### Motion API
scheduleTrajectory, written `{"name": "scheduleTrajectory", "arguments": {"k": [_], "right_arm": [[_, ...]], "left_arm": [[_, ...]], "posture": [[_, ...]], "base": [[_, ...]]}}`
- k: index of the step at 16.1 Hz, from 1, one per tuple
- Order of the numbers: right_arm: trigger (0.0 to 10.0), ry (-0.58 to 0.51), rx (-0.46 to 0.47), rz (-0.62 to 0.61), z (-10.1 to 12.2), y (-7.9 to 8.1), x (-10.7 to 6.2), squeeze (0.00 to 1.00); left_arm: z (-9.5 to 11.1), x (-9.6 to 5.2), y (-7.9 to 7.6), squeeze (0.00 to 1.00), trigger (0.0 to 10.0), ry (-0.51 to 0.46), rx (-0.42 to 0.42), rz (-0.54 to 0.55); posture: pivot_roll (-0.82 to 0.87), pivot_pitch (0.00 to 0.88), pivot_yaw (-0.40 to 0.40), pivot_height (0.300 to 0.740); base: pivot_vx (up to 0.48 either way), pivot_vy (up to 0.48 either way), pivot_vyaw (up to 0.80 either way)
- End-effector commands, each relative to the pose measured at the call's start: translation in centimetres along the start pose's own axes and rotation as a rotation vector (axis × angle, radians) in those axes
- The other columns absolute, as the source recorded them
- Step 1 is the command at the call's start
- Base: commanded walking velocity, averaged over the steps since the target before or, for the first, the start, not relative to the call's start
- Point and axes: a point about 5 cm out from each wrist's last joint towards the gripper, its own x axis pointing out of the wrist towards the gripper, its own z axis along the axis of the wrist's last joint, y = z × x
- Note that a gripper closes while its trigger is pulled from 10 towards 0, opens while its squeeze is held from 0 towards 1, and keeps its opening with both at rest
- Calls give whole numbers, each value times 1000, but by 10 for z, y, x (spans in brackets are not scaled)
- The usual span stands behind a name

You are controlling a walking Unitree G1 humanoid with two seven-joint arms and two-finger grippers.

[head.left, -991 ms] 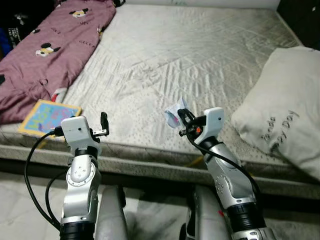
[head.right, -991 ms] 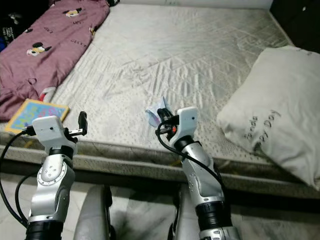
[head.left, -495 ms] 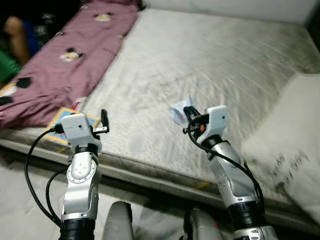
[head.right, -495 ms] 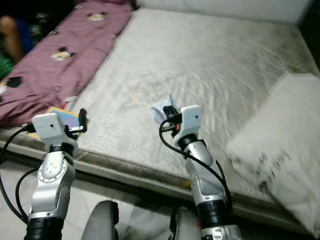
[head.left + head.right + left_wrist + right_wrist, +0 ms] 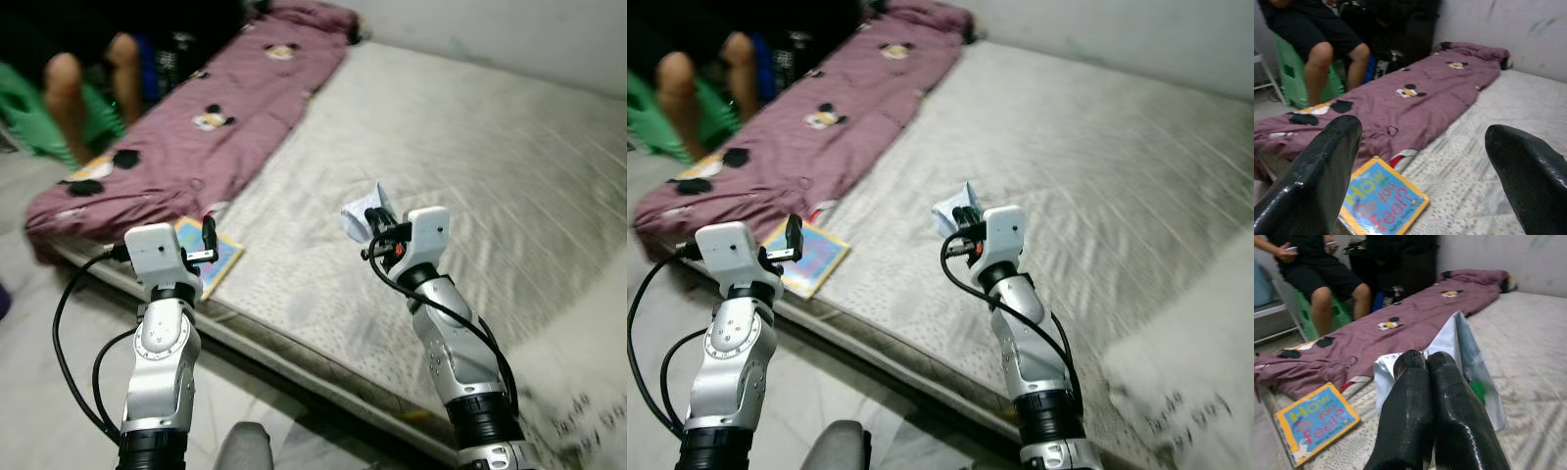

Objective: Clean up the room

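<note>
My right gripper [image 5: 372, 224] was raised over the mattress [image 5: 509, 176], its two black fingers [image 5: 1425, 396] pressed together on a crumpled wrapper [image 5: 1457, 345], white and silvery with a spot of green inside. The wrapper was held clear of the mattress surface, above its near-middle part.

My left gripper [image 5: 207, 241] was raised at the near edge of the bed, fingers [image 5: 1322, 166] spread wide apart with nothing between them. Just beyond it a picture book [image 5: 1382, 200], blue with a yellow border, lay flat at the mattress corner, touching the hem of a maroon blanket [image 5: 196, 137] with cartoon-mouse prints. The blanket ran along the left side of the mattress, from the near corner to the far wall.

Past the blanket a person [image 5: 1317, 269] in dark shorts sat on a green stool [image 5: 1290, 81], knees toward the bed. A white pillow [image 5: 1176, 392], blurred, lay at the near right of the mattress.
</note>
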Motion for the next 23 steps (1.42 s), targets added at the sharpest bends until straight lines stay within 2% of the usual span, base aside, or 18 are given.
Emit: {"name": "scheduleTrajectory", "arguments": {"k": [1, 2, 3, 5, 8, 9, 12, 15, 18, 23], "right_arm": [[10000, 5, -4, -10, -2, -1, 0, 0], [10000, 6, -7, -15, -3, -2, 0, 0], [10000, 7, -12, -18, -3, -3, 0, 0], [10000, 11, -21, -26, -4, -5, 2, 0], [10000, 11, -46, -56, 3, -11, 12, 0], [10000, 11, -46, -70, 5, -14, 14, 0], [10000, -2, -61, -98, 12, -19, 16, 0], [10000, 32, -60, -64, 6, -9, 15, 0], [10000, 33, -84, -35, 3, -1, 17, 0], [10000, 59, -75, -80, -1, -10, 16, 0]], "left_arm": [[-2, -1, 2, 0, 10000, 8, 17, 9], [-3, 1, 6, 0, 10000, 17, 66, 53], [-4, 2, 7, 0, 10000, 26, 76, 71], [-1, 4, 5, 0, 10000, 16, 35, 41], [7, 12, 1, 0, 10000, -6, 31, 27], [11, 14, -2, 0, 10000, -6, 2, 22], [20, 15, 1, 0, 10000, -32, -1, 33], [8, 7, -5, 0, 10000, -7, 9, 14], [-2, 2, -10, 0, 10000, 32, -14, -4], [-4, 2, -7, 0, 10000, 44, -14, -2]], "posture": [[5, 0, 19, 740], [5, 0, 19, 740], [7, 0, 18, 740], [13, 0, 16, 740], [22, 0, 18, 740], [15, 0, 24, 740], [12, 0, 21, 740], [3, 0, 10, 740], [1, 0, 13, 740], [-11, 0, 12, 740]], "base": [[0, 0, 0], [0, 0, 0], [0, 0, 0], [0, 0, 0], [0, 0, 0], [0, 0, 0], [0, 0, 0], [0, 0, 0], [0, 0, -800], [0, 0, -800]]}}
